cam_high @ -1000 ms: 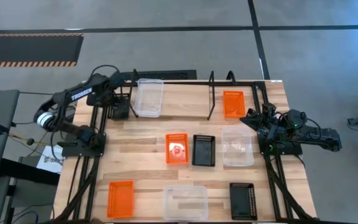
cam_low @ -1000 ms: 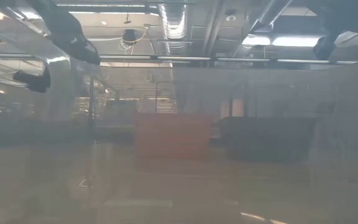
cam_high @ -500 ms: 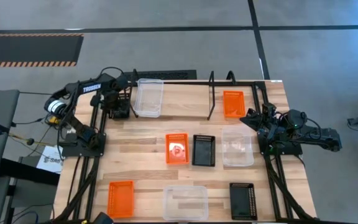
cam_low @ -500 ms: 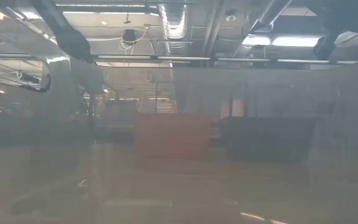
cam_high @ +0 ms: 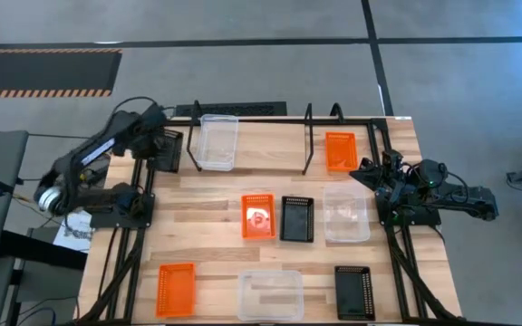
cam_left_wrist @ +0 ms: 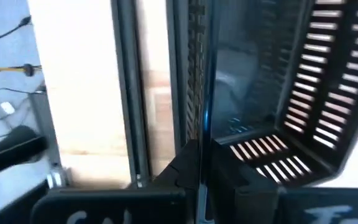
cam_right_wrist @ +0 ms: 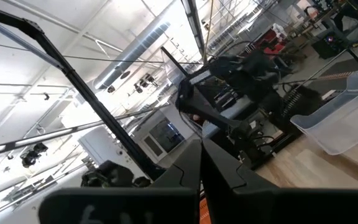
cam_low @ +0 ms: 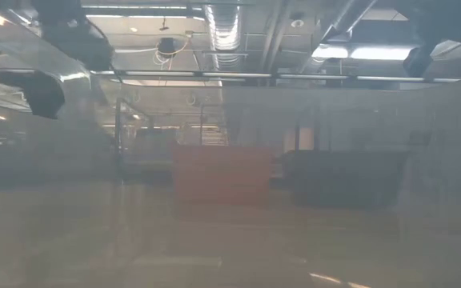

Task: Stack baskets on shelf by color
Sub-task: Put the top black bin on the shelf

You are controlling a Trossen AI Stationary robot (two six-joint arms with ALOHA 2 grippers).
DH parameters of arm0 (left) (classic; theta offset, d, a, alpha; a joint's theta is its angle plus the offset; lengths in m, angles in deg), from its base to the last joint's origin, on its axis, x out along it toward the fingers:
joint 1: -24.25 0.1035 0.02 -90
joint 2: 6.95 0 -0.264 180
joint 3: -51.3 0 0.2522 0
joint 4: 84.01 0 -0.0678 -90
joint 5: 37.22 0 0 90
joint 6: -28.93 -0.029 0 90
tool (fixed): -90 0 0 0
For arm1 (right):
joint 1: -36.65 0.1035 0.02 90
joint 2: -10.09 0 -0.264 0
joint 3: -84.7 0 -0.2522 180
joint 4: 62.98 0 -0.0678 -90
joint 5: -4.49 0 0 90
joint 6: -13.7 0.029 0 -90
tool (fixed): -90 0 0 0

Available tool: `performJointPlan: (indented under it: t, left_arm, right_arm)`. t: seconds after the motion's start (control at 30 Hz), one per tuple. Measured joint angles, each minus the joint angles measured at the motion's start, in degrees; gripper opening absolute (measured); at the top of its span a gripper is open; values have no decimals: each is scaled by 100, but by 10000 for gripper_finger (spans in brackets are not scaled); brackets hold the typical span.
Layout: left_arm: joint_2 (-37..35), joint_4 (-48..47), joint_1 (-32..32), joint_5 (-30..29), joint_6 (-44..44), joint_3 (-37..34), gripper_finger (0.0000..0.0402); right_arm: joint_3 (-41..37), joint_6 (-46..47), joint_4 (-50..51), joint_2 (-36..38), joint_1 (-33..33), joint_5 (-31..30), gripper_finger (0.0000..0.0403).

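Black perforated plastic fills the left wrist view: a black basket (cam_left_wrist: 303, 106) sits right beside the left tool (cam_left_wrist: 200, 152), whose fingers are together. Whether they pinch its thin wall I cannot tell. From above, this basket (cam_high: 170, 152) is at the counter's far left corner, just off the shelf's (cam_high: 275, 145) left end. On the shelf, a clear basket (cam_high: 217, 142) stands toward the left; an orange one (cam_high: 340, 151) is just off the shelf's right end. The right tool (cam_high: 370, 172) waits at the right edge with its fingers together. To my eye, the step is seating black in its own bay, so it should go level with its long side in line with the others. Six more baskets lie scattered across the counter's middle and near edge, two of each colour.
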Motion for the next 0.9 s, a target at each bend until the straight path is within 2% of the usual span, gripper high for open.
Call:
performJointPlan:
  t: [0.27, 0.47, 0.63, 0.8, 0.9]
  left_arm:
    - [-2068, 36, -359, 429, 763, 0, 0]
    - [-3147, 953, -799, 941, 1438, 1, 0]
    - [-3256, 2070, -1285, 1202, 1580, 2, 0]
    - [-2848, 3527, -2034, 1324, 1510, 2, 0]
    - [-2536, 4164, -2551, 1125, 1391, 2, 0]
  right_arm:
    - [0, -23, 0, 2, -4, -3, 33]
    - [3, -313, -393, -118, -3, -288, 24]
    - [4, -435, -1371, -691, -2, -293, 6]
    - [4, -605, -2432, -1602, -2, -326, 12]
    - [194, -701, -2675, -2217, -2, -333, 12]
